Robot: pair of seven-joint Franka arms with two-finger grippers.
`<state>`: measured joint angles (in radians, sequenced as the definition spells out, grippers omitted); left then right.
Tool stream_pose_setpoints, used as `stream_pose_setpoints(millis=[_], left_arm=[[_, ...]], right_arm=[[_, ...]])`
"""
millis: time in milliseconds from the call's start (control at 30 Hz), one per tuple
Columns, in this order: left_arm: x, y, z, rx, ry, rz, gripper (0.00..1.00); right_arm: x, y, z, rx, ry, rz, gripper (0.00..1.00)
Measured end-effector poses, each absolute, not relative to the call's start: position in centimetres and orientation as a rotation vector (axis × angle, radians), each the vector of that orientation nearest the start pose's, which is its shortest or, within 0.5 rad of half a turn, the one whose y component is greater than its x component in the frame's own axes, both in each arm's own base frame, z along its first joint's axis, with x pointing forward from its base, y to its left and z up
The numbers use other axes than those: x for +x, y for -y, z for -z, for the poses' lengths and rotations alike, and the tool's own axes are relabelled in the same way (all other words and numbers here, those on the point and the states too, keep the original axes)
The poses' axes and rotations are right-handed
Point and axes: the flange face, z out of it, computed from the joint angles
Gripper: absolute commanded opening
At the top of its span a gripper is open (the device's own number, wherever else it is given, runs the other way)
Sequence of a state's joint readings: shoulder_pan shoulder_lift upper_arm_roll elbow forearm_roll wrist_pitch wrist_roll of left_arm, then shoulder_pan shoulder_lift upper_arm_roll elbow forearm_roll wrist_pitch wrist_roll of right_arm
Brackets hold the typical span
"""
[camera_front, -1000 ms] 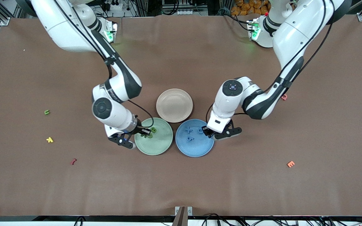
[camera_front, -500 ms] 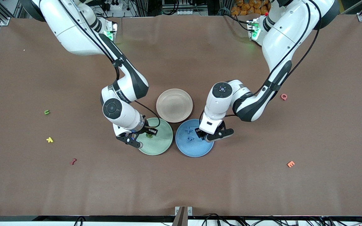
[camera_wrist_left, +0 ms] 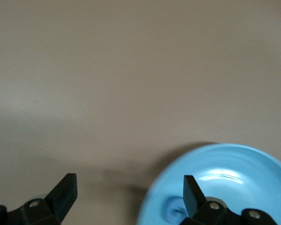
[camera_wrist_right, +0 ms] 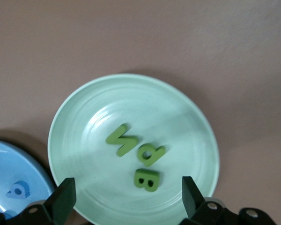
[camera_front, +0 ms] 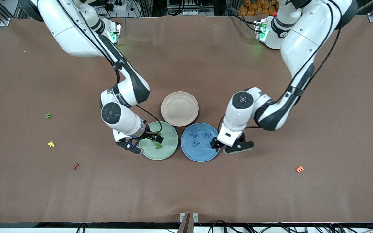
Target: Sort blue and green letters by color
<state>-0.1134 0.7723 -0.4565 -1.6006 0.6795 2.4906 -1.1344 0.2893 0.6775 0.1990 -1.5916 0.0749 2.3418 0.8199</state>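
Three green letters, N [camera_wrist_right: 122, 139], P [camera_wrist_right: 151, 153] and B [camera_wrist_right: 146, 179], lie in the green plate [camera_front: 170, 144]. My right gripper [camera_front: 146, 144] [camera_wrist_right: 127, 197] hangs open just over that plate with nothing between its fingers. Blue letters X [camera_front: 194, 133], D [camera_front: 207, 134] and P [camera_front: 196, 142] lie in the blue plate [camera_front: 199, 153] [camera_wrist_left: 243, 173]. Open and empty, my left gripper [camera_front: 228, 146] [camera_wrist_left: 129, 190] is over that plate's rim toward the left arm's end. A green U [camera_front: 48, 115] lies on the table toward the right arm's end.
A beige plate [camera_front: 179, 100] stands empty, touching both coloured plates and farther from the front camera. A yellow letter [camera_front: 51, 144] and a dark red one [camera_front: 75, 166] lie near the green U. An orange E [camera_front: 299, 169] lies toward the left arm's end.
Both grippers have opened. The green B now lies in the green plate and the blue D in the blue plate. The left gripper has drawn back off the plate toward its own end.
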Motion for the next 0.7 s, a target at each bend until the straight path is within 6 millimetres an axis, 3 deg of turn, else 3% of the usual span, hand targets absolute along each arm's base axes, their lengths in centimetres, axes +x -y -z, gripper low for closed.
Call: stream_pose_setpoints(millis=[133, 300, 533, 700], left_arm=[[63.3, 30.9, -23.3, -3.117, 0.269, 0.377, 1.00], [63.9, 27.1, -25.5, -3.101, 0.279, 0.351, 1.00], [64.8, 21.6, -30.1, -3.081, 0.311, 0.328, 1.00], [64.2, 18.6, -31.0, -3.054, 0.262, 0.248, 1.00]], right_arm=[[63.8, -27.8, -25.9, -2.914, -0.569, -0.091, 1.00], [63.5, -20.9, -26.8, -2.963, -0.429, -0.114, 1.00], [61.0, -9.5, -27.5, -3.024, -0.168, -0.134, 1.00], [58.7, -3.0, -28.0, -3.075, -0.026, -0.139, 1.00]])
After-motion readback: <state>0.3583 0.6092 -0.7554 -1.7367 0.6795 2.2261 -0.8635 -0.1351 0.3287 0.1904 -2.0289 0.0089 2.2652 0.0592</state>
